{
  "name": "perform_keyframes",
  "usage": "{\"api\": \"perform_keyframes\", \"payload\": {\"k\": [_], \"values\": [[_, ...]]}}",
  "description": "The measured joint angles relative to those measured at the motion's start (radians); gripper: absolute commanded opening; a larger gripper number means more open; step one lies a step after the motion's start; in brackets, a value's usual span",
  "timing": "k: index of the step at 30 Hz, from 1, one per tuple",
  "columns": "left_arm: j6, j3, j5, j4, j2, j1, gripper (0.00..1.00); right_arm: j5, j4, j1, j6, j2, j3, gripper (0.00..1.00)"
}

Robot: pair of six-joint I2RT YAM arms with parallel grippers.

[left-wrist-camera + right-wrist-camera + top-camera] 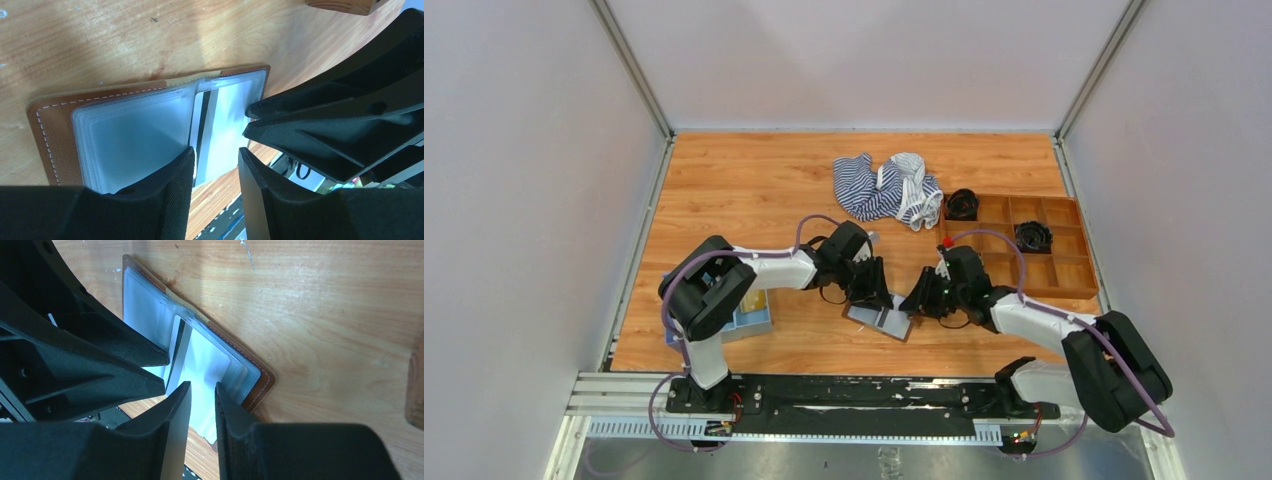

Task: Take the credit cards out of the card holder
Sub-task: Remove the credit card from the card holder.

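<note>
The brown card holder lies open on the wooden table, clear pockets facing up. One credit card, pale with a dark stripe, sits in a pocket near the fold. My left gripper hovers open over the holder's near edge, one finger on the left pocket stack, the card below the gap. My right gripper is narrowly open over the right-hand pocket, with its fingertips over the card. In the top view the left gripper and the right gripper meet over the holder.
A striped cloth lies at the back. A brown compartment box at the right holds two black objects. A light-blue tray sits under the left arm. The table's near edge runs just below the holder.
</note>
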Motion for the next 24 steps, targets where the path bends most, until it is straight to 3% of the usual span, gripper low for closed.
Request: {"api": "perform_keyframes", "payload": {"k": [12,24], "values": [[0.083,0.030,-0.043,-0.096,-0.003,-0.003,0.43,-0.010,0.026,0.000,0.007,0.004,-0.011,0.27],[0.053,0.010,0.015,-0.027,0.015,-0.003,0.35,-0.021,0.041,0.000,0.008,0.017,-0.011,0.26]]}}
